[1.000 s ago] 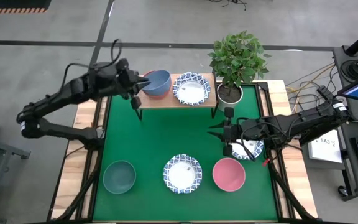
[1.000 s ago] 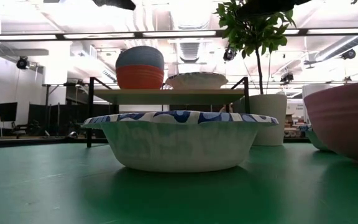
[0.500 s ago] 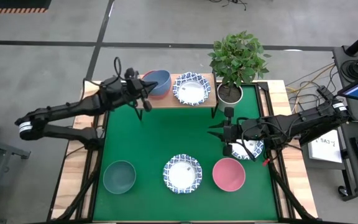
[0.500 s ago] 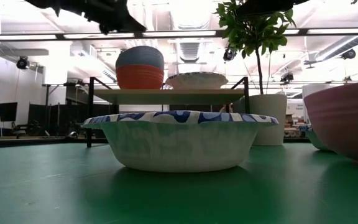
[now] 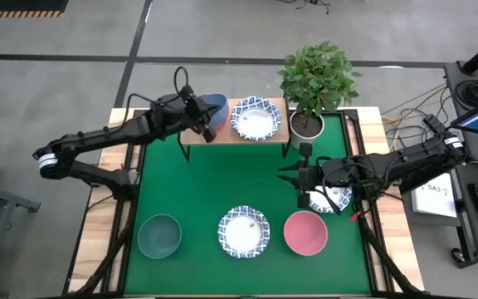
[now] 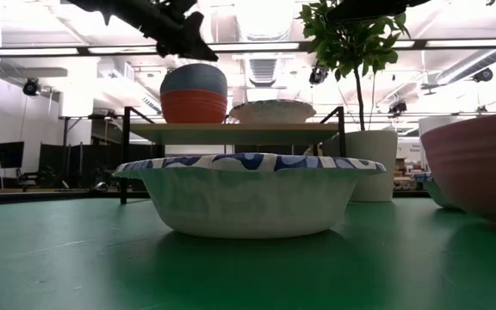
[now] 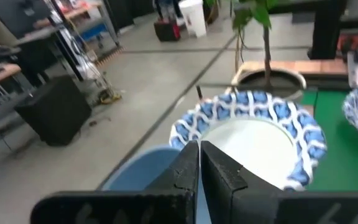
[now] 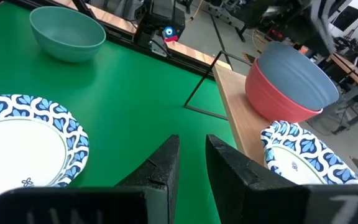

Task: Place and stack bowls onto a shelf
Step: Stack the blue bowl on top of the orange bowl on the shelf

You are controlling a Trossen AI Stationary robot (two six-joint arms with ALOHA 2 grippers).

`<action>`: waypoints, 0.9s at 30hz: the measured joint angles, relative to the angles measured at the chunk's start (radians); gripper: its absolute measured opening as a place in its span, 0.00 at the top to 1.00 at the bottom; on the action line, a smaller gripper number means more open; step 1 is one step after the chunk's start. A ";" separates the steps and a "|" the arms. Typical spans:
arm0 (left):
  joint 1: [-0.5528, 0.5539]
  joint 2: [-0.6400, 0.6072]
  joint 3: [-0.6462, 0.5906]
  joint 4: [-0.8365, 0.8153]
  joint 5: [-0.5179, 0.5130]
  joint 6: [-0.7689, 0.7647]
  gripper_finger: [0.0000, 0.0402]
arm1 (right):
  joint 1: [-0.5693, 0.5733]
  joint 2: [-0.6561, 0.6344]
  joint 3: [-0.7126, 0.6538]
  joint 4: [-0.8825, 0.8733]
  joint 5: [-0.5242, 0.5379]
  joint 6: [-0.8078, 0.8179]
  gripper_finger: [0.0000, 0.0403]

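Observation:
A blue bowl (image 5: 215, 106) sits nested in a red bowl (image 6: 194, 105) on the left half of the shelf (image 5: 224, 135). A white bowl with a blue patterned rim (image 5: 256, 118) stands on the right half. My left gripper (image 5: 207, 128) is shut and hovers at the blue bowl's near-left rim (image 7: 143, 169), just over its top in the low view (image 6: 205, 52). My right gripper (image 5: 300, 176) is slightly open over bare green table, beside another patterned bowl (image 5: 335, 199). My left gripper reaches level from the table's left with its shut fingers (image 7: 188, 163) at the blue bowl's rim. I cannot tell whether they touch it.
A teal bowl (image 5: 158, 237), a patterned bowl (image 5: 243, 232) and a pink bowl (image 5: 305, 232) stand along the table's near side. A potted plant (image 5: 315, 83) stands at the shelf's right end. Open green table (image 5: 231, 178) lies between the shelf and the near row.
My left gripper has moved toward the table's right, from beyond the shelf's left end to the blue bowl, and has come down into the low view. The bowls and my right arm have stayed put.

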 joint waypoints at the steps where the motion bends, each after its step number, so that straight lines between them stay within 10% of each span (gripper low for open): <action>1: 0.000 0.006 0.000 -0.009 0.000 -0.001 1.00 | 0.000 0.000 0.000 0.000 0.000 -0.001 0.83; 27: -0.021 -0.015 -0.001 -0.173 0.073 -0.086 1.00 | 0.000 0.000 -0.001 0.000 0.000 -0.006 0.83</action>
